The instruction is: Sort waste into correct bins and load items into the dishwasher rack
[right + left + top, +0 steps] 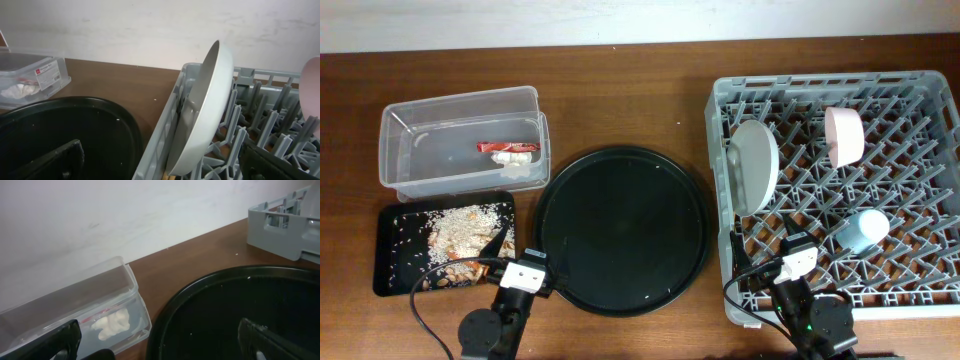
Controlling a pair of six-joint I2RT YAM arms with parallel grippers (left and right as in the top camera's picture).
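Note:
The grey dishwasher rack [920, 290] on the right holds a pale grey plate [755, 165] standing on edge, a pinkish-white bowl [843, 135] and a light blue cup [860, 232]. A wood-coloured tip, perhaps the chopsticks [169, 176], peeks out under the plate [207, 110]. The clear tub [410, 160] contains a red wrapper [505, 147] and a white tissue [520, 162]. Rice and beige scraps [455, 240] lie in the flat black tray [388, 270]. My left gripper [520, 250] is open and empty at the round tray's left rim. My right gripper [767, 245] is open and empty astride the rack's left wall.
A large round black tray [620, 230] sits between the bins and the rack, bare apart from a few specks. A pale wall runs along the table's far edge. Both arms' bases and cables are at the near table edge.

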